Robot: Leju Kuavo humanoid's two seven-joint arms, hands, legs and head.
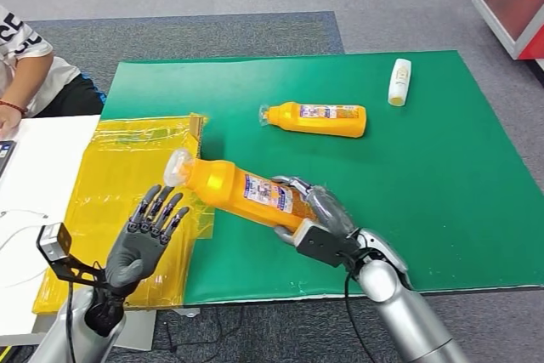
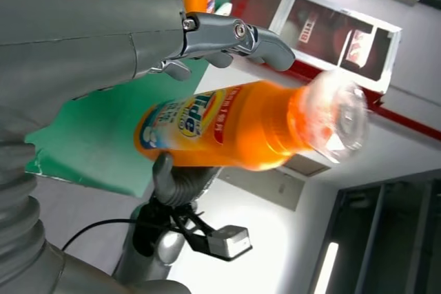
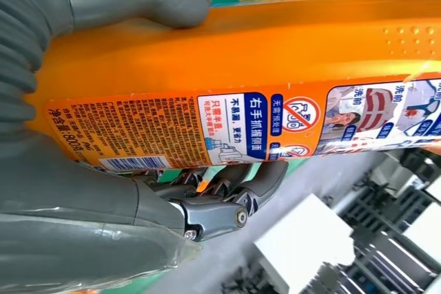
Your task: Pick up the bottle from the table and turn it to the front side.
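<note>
My right hand [image 1: 312,212] grips the base end of an orange bottle [image 1: 240,190] and holds it above the green mat [image 1: 410,184], its clear cap pointing left toward the yellow sheet. The back label with small print faces up in the head view and fills the right wrist view on the bottle [image 3: 249,74], where my thumb lies on one side and my fingers [image 3: 229,197] wrap round the other. My left hand [image 1: 144,240] hovers open, fingers spread, just below and left of the cap. From the left wrist the bottle [image 2: 234,129] shows its front logo.
A second orange bottle [image 1: 317,118] lies on its side at the mat's middle back. A small white bottle [image 1: 399,81] lies at the far right back. A yellow plastic sheet [image 1: 116,184] covers the mat's left edge. A person's arm [image 1: 22,82] rests at the far left.
</note>
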